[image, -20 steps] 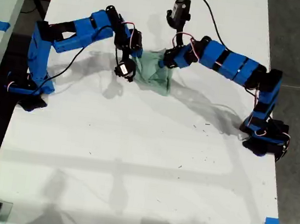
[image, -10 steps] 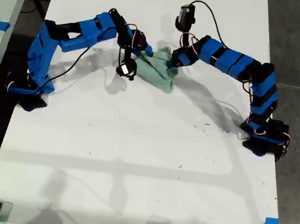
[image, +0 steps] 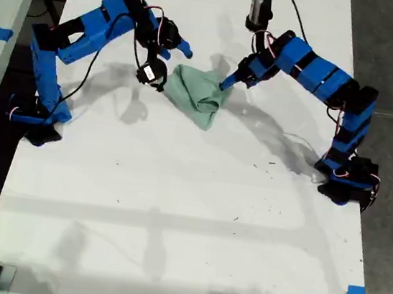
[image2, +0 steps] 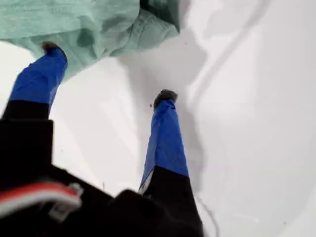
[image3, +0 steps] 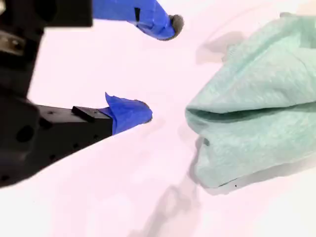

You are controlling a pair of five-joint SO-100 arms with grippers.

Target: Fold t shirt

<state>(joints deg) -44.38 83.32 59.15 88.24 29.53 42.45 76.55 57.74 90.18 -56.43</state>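
Lying bunched on the white tabletop (image: 174,209) in the exterior view's upper centre is the mint-green t shirt (image: 198,93). My first claw (image2: 106,71) and my second claw (image3: 160,69) both gape wide beside it, holding nothing.

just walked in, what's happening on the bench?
Two blue SO-100 arms are working on a small mint-green t shirt bunched into a rough heap on the white table. Neither is holding it: my first gripper is open with one fingertip right at the fabric's edge, and my second gripper is open beside the heap, apart from it. The shirt is not neatly folded yet.
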